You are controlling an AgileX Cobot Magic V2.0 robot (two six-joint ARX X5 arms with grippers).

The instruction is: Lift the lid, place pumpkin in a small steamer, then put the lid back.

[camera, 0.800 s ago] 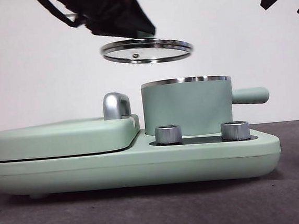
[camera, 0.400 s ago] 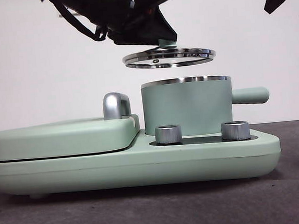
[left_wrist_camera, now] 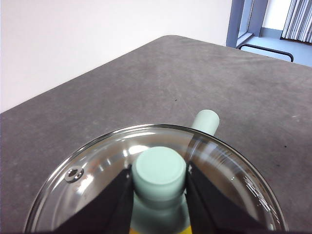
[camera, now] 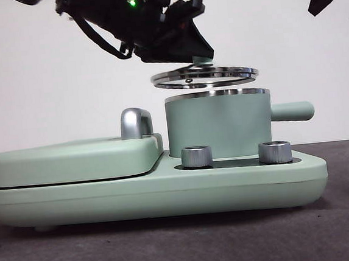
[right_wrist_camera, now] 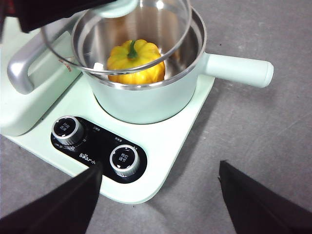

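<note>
The left gripper, clamped on the lid's knob, has lowered it nearly onto the small steamer; the pumpkin sits inside. The right gripper waits, jaws apart.

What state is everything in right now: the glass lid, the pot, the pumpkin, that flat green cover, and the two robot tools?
Lid: held by its knob, hanging just above the pot, not seated.
Small steamer: uncovered, upright on the base.
Pumpkin: inside the steamer, stem up.
Griddle cover: closed flat.
Left tool: shut on the lid's knob.
Right tool: open, empty, waiting up high to the right of the base.
</note>
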